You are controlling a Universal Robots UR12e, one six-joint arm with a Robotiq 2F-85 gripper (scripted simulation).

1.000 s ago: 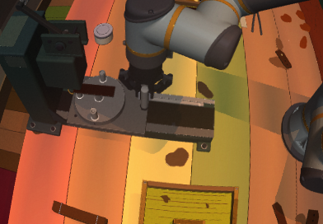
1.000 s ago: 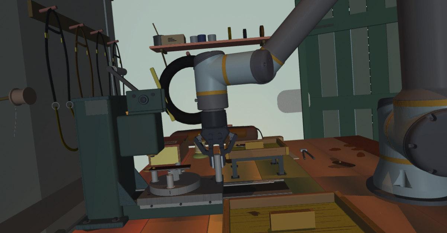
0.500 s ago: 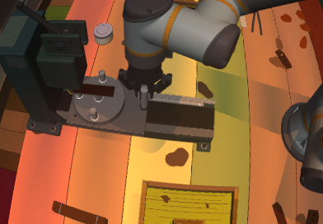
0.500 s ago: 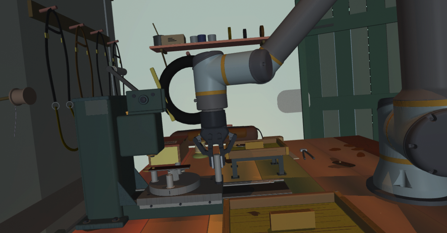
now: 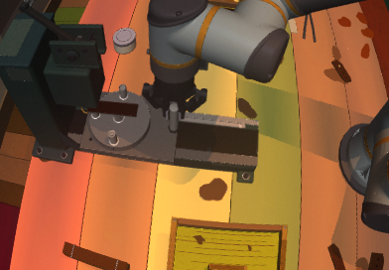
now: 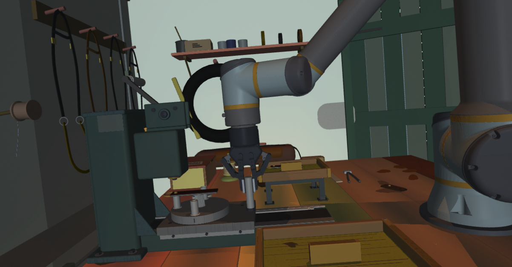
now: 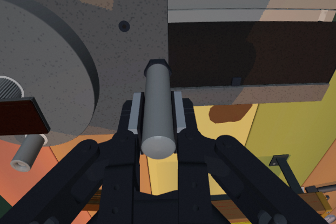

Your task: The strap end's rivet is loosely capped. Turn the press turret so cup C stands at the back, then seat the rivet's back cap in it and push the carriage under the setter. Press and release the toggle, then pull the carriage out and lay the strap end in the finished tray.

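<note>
The carriage's upright grey handle post (image 7: pixel 158 110) (image 5: pixel 173 116) (image 6: pixel 249 192) stands at the right end of the carriage plate, and my gripper (image 7: pixel 157 118) (image 6: pixel 249 184) is closed around it from above. The round grey turret (image 5: pixel 117 123) (image 6: pixel 199 211) sits on the carriage at the left, partly under the dark green press (image 5: pixel 54 77) (image 6: pixel 143 158). The dark brown strap end (image 5: pixel 113 109) (image 6: pixel 193 192) lies flat across the turret's back cups, reaching toward the press head. The toggle lever (image 6: pixel 138 86) slants up behind the press.
The finished tray (image 5: pixel 228 246) (image 6: pixel 333 247), a wooden box with yellow lining, lies in front of the press rail. The dark rail bed (image 5: pixel 218 139) extends right of the carriage. A raised wooden stand (image 6: pixel 293 174) sits behind, and the arm's base (image 6: pixel 472 172) stands on the right.
</note>
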